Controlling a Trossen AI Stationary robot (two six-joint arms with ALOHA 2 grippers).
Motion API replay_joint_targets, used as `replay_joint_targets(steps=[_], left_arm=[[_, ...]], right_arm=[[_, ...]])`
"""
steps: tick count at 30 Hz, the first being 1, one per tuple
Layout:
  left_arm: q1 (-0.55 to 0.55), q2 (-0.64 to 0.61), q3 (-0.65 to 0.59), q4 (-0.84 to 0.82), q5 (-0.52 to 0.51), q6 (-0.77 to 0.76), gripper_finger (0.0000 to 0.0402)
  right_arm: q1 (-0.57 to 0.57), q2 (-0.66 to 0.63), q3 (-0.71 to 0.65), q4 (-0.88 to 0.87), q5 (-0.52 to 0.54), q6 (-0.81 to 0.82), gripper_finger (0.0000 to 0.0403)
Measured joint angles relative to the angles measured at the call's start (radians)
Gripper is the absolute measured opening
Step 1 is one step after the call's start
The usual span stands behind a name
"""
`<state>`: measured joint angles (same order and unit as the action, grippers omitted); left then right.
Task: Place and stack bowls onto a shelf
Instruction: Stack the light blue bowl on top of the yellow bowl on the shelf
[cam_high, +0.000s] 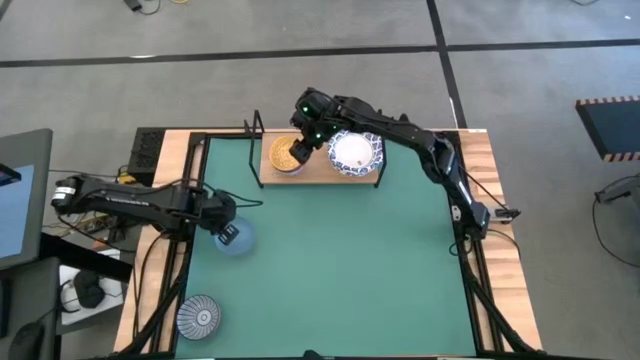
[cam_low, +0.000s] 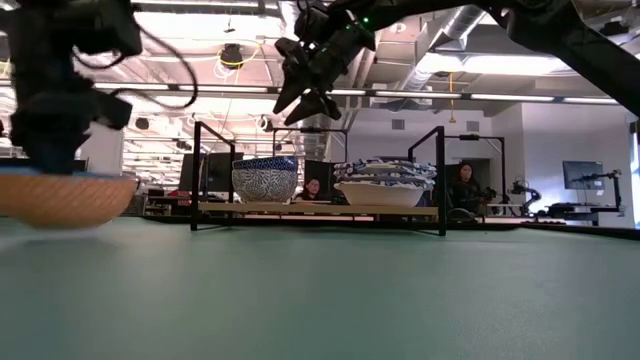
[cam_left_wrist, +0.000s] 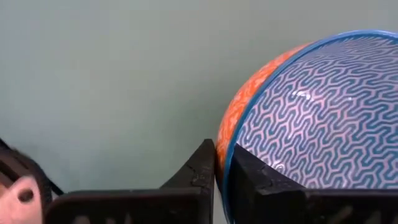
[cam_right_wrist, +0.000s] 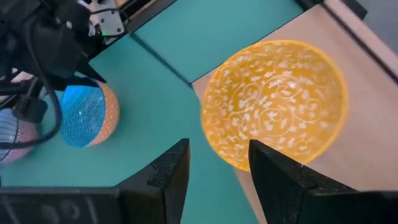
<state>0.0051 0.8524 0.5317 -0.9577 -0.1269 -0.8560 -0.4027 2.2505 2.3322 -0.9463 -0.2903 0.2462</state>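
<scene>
A bowl, light blue inside and orange outside (cam_high: 238, 240) (cam_left_wrist: 311, 112), is held in the air above the green mat (cam_high: 340, 260) at the left. My left gripper (cam_high: 228, 234) is shut on its rim. The wooden shelf (cam_high: 318, 172) at the far edge bears a bowl that is yellow inside (cam_right_wrist: 273, 99) (cam_high: 285, 155) and a stack of white bowls with blue rims (cam_high: 356, 152) (cam_low: 385, 185). My right gripper (cam_right_wrist: 217, 168) (cam_high: 305, 135) hovers open above the yellow bowl, touching nothing. A grey-blue patterned bowl (cam_high: 199, 317) sits at the near left corner. My left gripper pinches the light blue bowl's rim (cam_left_wrist: 226, 155), with one finger (cam_left_wrist: 199, 174) outside on the orange wall and the other (cam_left_wrist: 258, 180) inside. The fingers come from above, pointing steeply down. The bowl is upright with its underside (cam_low: 65, 222) clear of the mat.
Black wire uprights (cam_low: 195, 170) stand at the shelf's ends. A wooden border (cam_high: 490, 200) frames the mat. A dark power strip (cam_high: 148, 150) lies at the far left corner. People (cam_low: 465, 185) sit in the room behind the shelf. The mat's middle and right are bare.
</scene>
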Motion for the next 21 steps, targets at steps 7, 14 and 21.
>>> replay_joint_targets(steps=[7, 14, 21], left_arm=[[0.0, 0.0, 0.186, 0.005, -0.199, 0.038, 0.0004], [0.001, 0.001, 0.309, 0.047, -0.459, 0.11, 0.0002], [0.022, 0.02, 0.325, 0.26, -0.576, 0.279, 0.0002]], right_arm=[[0.07, -0.019, 0.0, 0.022, -0.057, -0.062, 0.0191], [0.142, -0.075, 0.001, 0.105, -0.052, -0.152, 0.0203], [0.176, -0.073, 0.0, 0.174, -0.015, -0.197, 0.0229]])
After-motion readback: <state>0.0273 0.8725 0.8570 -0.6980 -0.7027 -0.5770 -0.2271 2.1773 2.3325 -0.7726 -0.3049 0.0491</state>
